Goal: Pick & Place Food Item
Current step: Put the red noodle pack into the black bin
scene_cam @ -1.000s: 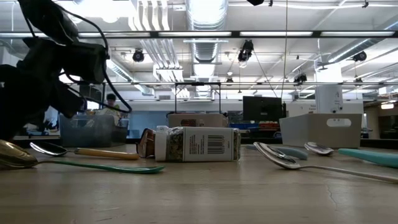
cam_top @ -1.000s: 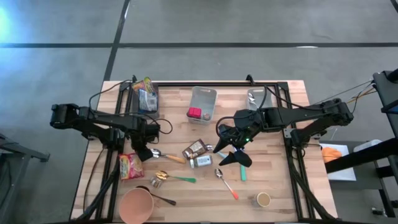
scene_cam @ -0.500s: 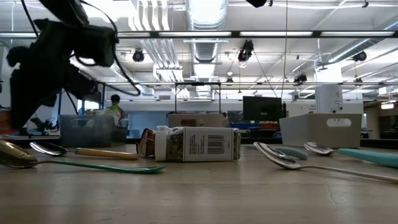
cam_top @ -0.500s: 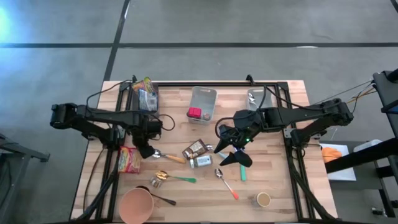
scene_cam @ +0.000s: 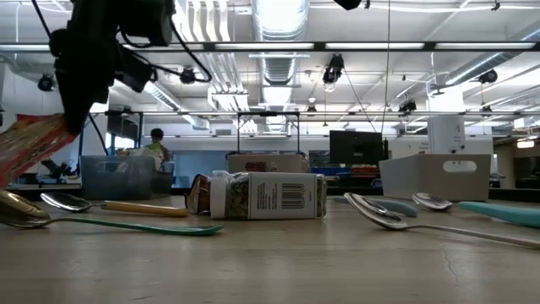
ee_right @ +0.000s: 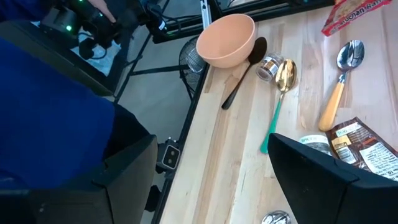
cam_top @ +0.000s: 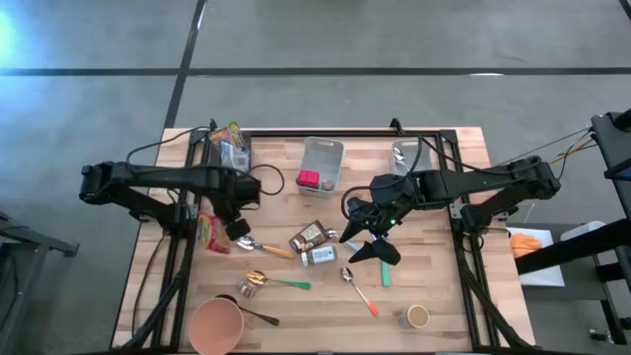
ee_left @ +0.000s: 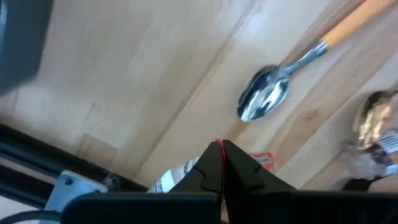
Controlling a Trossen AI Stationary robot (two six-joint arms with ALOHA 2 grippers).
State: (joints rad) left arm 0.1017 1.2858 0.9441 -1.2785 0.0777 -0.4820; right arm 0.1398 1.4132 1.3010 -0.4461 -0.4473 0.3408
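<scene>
Gripping a red snack packet (cam_top: 210,232) between fully closed jaws, the left gripper (cam_top: 225,225) holds it lifted off the wooden table (cam_top: 434,286); in the low view the packet (scene_cam: 34,143) hangs tilted in the air above the tabletop, and in the left wrist view its red edge (ee_left: 261,160) shows pinched between the two dark fingers (ee_left: 205,171). Just beside that gripper, on the table, lies a wooden-handled spoon (cam_top: 264,248), its shiny bowl close under the fingers in the left wrist view (ee_left: 264,102).

The right gripper (cam_top: 363,240) hangs near the middle of the table with its jaws spread wide and nothing between them. Just to its left lie a brown snack packet (cam_top: 310,235) and a small spice jar (cam_top: 318,256) on its side, the two nearly touching. A teal-handled utensil (cam_top: 385,271) lies below the gripper, and an orange-handled spoon (cam_top: 358,290) is near it.

Farther out, a gold spoon with a green handle (cam_top: 268,281) sits near the front left, beside a peach bowl (cam_top: 216,324) and a black spoon (cam_top: 258,316). A clear container (cam_top: 321,166) holding a pink and red item stands toward the back, another bin of packets (cam_top: 230,150) sits at the back left, and a small cup (cam_top: 418,316) is at the front right.
</scene>
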